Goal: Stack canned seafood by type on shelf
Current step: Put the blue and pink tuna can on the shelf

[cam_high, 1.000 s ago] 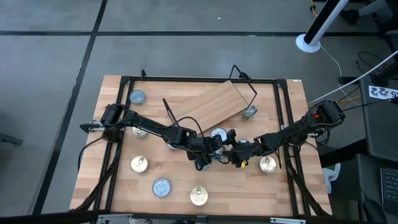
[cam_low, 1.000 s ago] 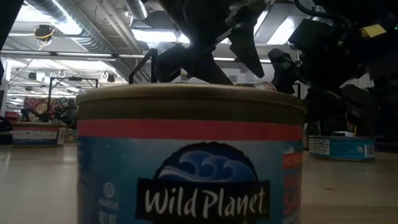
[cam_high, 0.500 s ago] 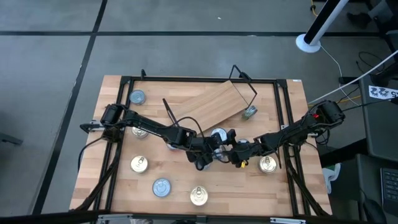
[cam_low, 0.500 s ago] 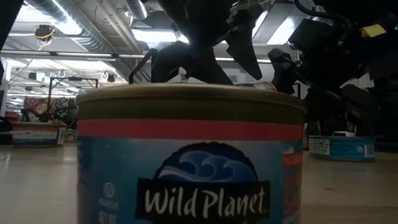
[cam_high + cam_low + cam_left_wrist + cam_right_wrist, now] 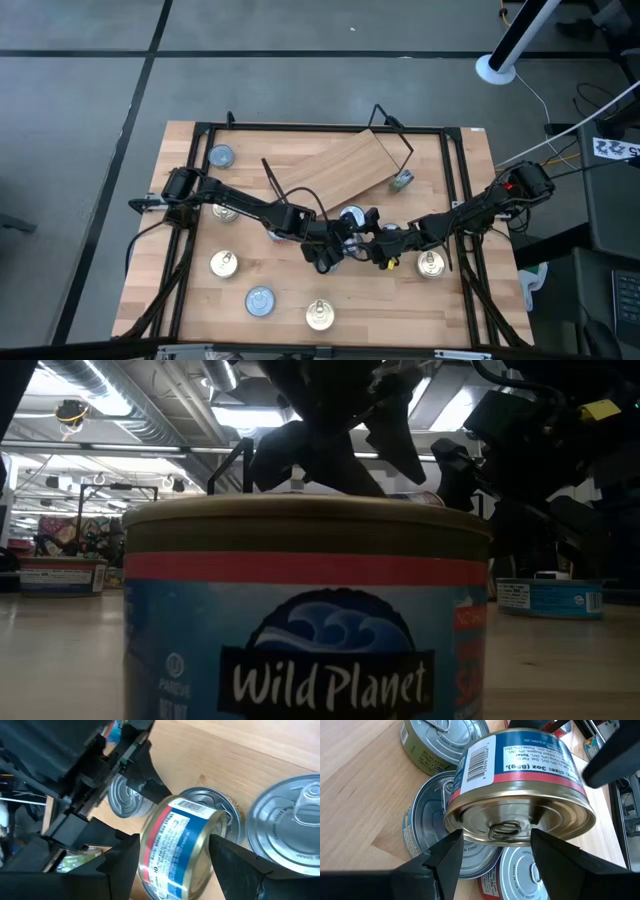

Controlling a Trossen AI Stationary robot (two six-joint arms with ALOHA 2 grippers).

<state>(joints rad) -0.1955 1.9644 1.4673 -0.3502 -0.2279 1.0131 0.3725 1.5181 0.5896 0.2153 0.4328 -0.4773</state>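
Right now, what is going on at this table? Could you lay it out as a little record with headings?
Setting: wooden table with scattered tins
Shelf: lies askew at the far side, no tins on it
Held tin: blue and red label, tipped on its side above other tins
Left gripper: fingers on either side of the held tin
Right gripper: open fingers at one end of the same tin
Loose tins: spread over the table
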